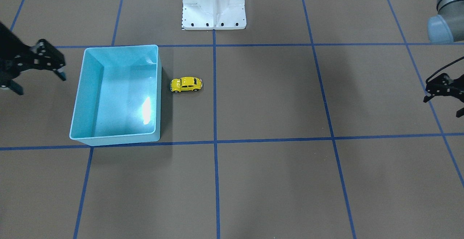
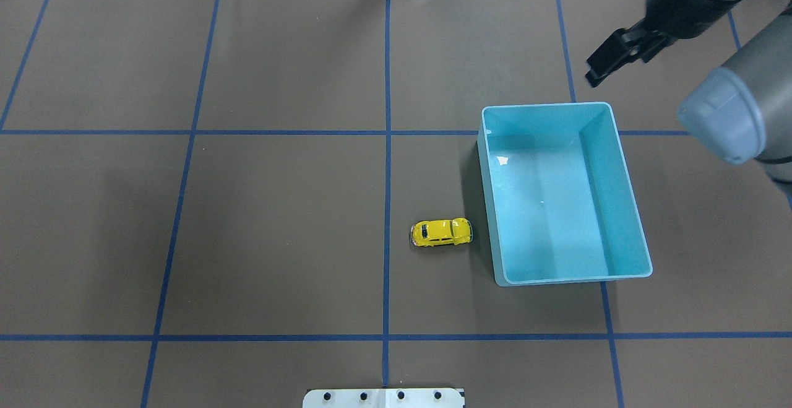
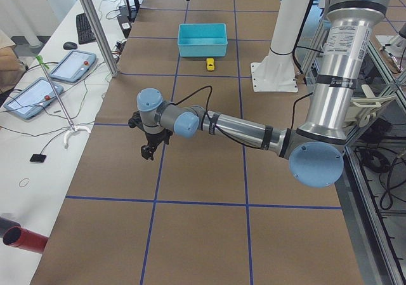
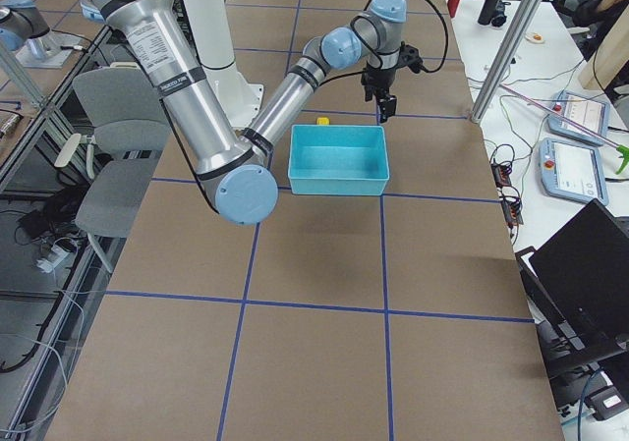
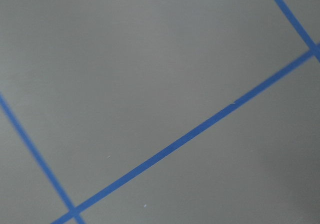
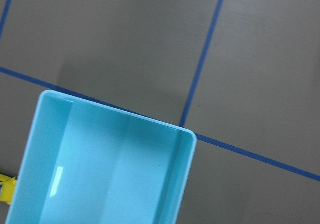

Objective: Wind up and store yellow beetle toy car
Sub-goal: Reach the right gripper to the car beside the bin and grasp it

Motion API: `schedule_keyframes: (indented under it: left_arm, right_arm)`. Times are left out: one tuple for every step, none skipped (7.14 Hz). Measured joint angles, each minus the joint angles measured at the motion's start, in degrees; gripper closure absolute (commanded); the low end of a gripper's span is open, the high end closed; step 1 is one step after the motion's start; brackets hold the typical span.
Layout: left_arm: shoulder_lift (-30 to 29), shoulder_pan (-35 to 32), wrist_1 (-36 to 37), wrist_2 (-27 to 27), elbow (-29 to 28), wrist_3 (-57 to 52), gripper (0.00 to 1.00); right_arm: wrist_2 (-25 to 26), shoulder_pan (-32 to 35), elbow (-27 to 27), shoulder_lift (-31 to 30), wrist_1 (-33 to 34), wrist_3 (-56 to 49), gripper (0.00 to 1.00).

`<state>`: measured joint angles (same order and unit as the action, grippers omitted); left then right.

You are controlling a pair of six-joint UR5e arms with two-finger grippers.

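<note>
The yellow beetle toy car (image 1: 186, 84) stands on its wheels on the brown table, just beside the long wall of the light blue bin (image 1: 158, 97), apart from it. It also shows in the overhead view (image 2: 441, 232) and at the edge of the right wrist view (image 6: 5, 189). The bin (image 2: 490, 210) is empty. My right gripper (image 1: 39, 81) is open and empty, above the table past the bin's far side from the car (image 2: 599, 67). My left gripper (image 1: 443, 106) is open and empty, far from the car at the table's other side.
The robot's white base plate (image 1: 214, 7) stands at the table's edge behind the car. Blue tape lines (image 2: 387, 148) divide the brown table into squares. The left wrist view shows only bare table and tape.
</note>
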<state>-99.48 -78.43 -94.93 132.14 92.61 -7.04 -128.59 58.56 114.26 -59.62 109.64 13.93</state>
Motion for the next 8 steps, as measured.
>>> schedule_keyframes:
  left_arm:
    - [0.6, -3.2, 3.5, 0.9, 0.0, 0.1, 0.00]
    - [2.2, -6.7, 5.2, 1.8, 0.0, -0.1, 0.00]
    - [4.4, -10.3, 5.8, 2.5, 0.1, -0.3, 0.00]
    - [6.7, -13.4, 5.7, 3.0, 0.1, -0.4, 0.00]
    - [8.7, -16.0, 5.1, 3.1, 0.0, -0.4, 0.00]
    - [10.1, -17.9, 4.2, 3.1, 0.1, -0.3, 0.00]
    - [10.8, -18.7, 3.7, 3.0, 0.1, 0.1, 0.00]
    - [11.1, -19.0, 3.5, 3.0, 0.2, 0.3, 0.00]
  right_arm:
    - [2.0, -5.2, -0.2, 1.5, -3.2, -2.5, 0.00]
    - [6.0, -10.7, -1.3, 2.7, -6.5, -8.2, 0.00]
    - [10.1, -15.6, -2.9, 3.9, -8.9, -14.5, 0.00]
    - [12.8, -18.9, -4.5, 5.4, -9.9, -18.9, 0.00]
    - [14.3, -21.5, -5.9, 6.9, -10.2, -21.3, 0.00]
    - [15.7, -24.2, -6.7, 7.1, -10.4, -22.9, 0.00]
    - [17.3, -26.7, -7.1, 6.4, -10.7, -25.2, 0.00]
    - [18.4, -28.3, -7.7, 5.4, -12.1, -27.7, 0.00]
